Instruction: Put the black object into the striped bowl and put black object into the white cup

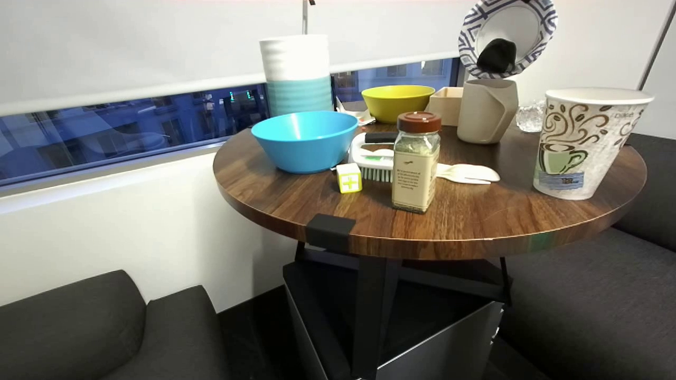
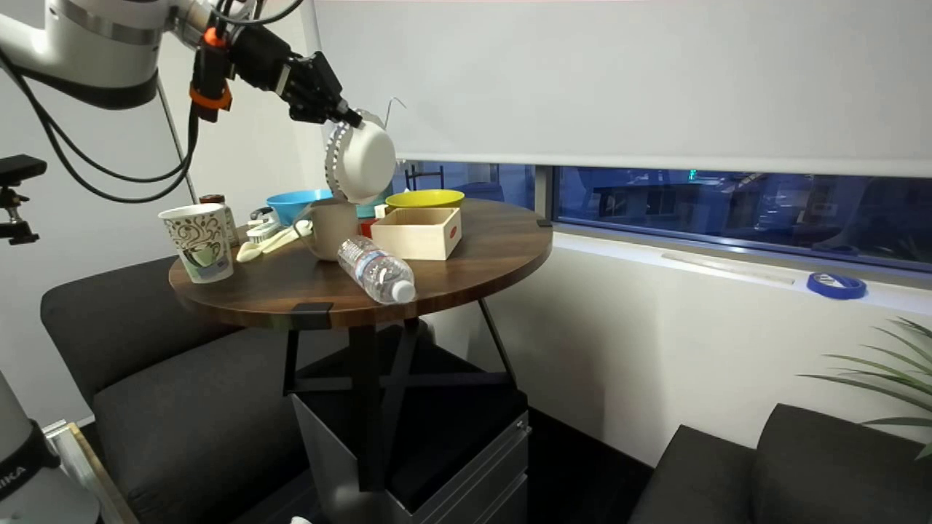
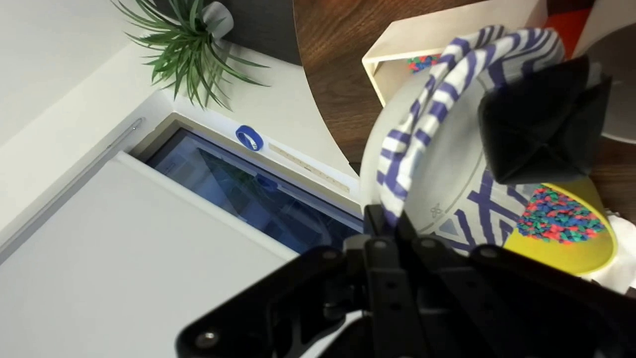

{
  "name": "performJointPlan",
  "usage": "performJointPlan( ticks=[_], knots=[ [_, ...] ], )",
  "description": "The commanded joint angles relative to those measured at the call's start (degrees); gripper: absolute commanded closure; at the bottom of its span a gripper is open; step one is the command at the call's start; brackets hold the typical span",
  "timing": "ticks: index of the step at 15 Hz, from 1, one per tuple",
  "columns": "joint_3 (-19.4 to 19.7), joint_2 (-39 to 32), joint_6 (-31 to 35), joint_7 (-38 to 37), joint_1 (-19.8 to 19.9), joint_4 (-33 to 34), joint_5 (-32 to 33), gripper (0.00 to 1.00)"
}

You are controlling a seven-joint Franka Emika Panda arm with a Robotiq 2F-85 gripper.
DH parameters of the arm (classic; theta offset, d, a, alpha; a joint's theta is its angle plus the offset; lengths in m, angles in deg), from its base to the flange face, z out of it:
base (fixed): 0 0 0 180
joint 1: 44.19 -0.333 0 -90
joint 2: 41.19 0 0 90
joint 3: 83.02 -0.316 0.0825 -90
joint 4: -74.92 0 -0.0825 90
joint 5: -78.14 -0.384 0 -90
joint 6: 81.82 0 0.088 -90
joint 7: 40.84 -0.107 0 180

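The gripper (image 3: pixel 390 219) pinches the rim of the striped bowl (image 1: pixel 469 42) between its fingers, and the bowl is steeply tilted at the mouth of the beige cup (image 1: pixel 483 116). The black object (image 1: pixel 497 56) lies in the bowl at its low edge, above that cup in an exterior view (whether bowl and cup touch, I cannot tell). The step in hand seems to be tipping it out, this cup probably being the white one meant. Best to grip firmly, centre the low edge over the mouth, then turn the bowl slowly; a jerk could throw the object toward the wooden box (image 2: pixel 411 244)
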Motion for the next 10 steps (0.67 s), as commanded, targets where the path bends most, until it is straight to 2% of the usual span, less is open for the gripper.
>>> performJointPlan(
  ticks=[1,10],
  knots=[
    [-0.8,3.5,1.0,-0.5,-0.7,-2.3,3.3,0.99],
    [-3.9,5.5,0.9,-5.3,-0.2,-2.8,8.7,0.99]
  ],
)
